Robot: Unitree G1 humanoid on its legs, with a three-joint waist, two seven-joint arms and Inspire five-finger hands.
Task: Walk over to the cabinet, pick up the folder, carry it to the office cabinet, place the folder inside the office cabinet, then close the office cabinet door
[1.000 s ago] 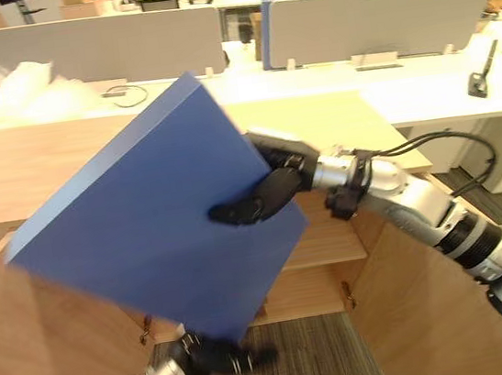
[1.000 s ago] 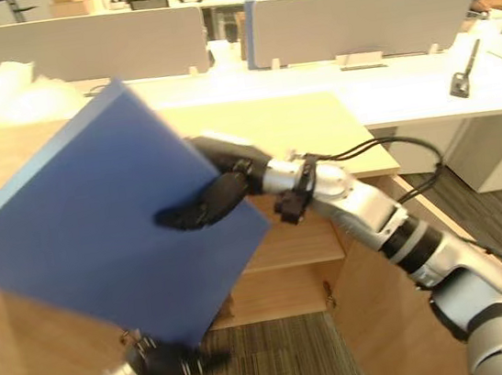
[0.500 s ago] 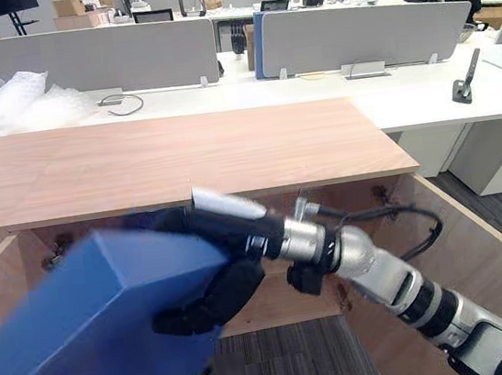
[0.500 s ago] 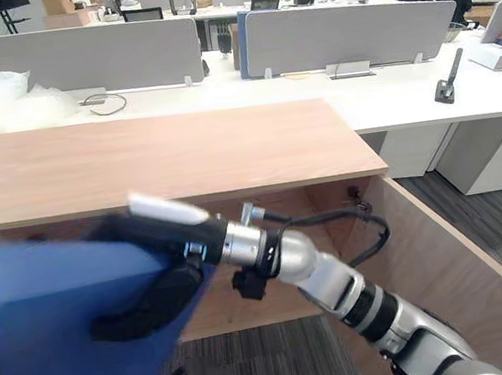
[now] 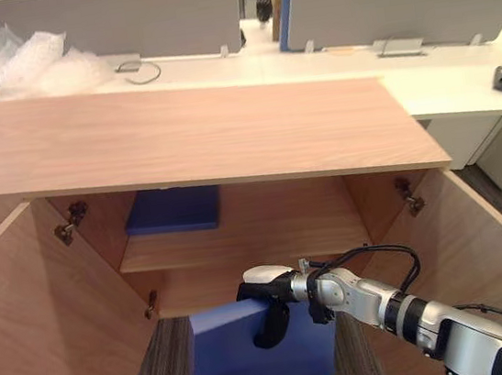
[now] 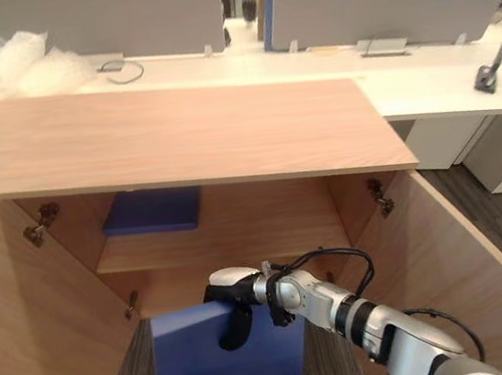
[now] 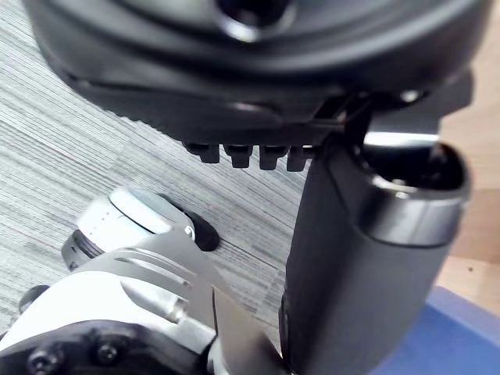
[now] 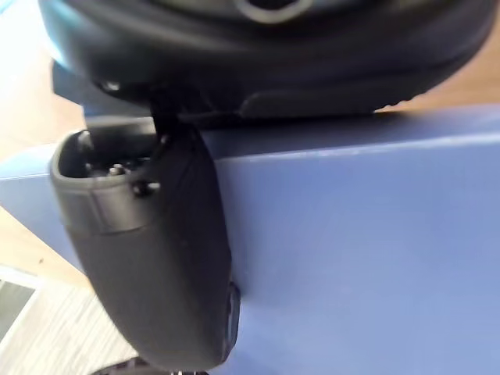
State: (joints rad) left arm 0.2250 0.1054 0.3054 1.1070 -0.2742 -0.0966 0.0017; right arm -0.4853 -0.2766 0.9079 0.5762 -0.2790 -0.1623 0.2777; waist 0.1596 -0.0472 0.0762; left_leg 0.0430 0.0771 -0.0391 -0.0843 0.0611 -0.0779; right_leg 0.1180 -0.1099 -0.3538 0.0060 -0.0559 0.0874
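Blue folder (image 5: 246,359) is held upright at 6 o'clock in the eye views, before the open office cabinet (image 5: 181,146) and above the carpet floor (image 7: 94,148). Its upper edge is pinched by the right robot hand (image 5: 264,299), the thumb curled over the near face. A second blue folder (image 5: 172,209) is seen flat on the shelf (image 5: 267,236), toward 11 o'clock from the held one. The left robot hand (image 7: 359,266) is spread.
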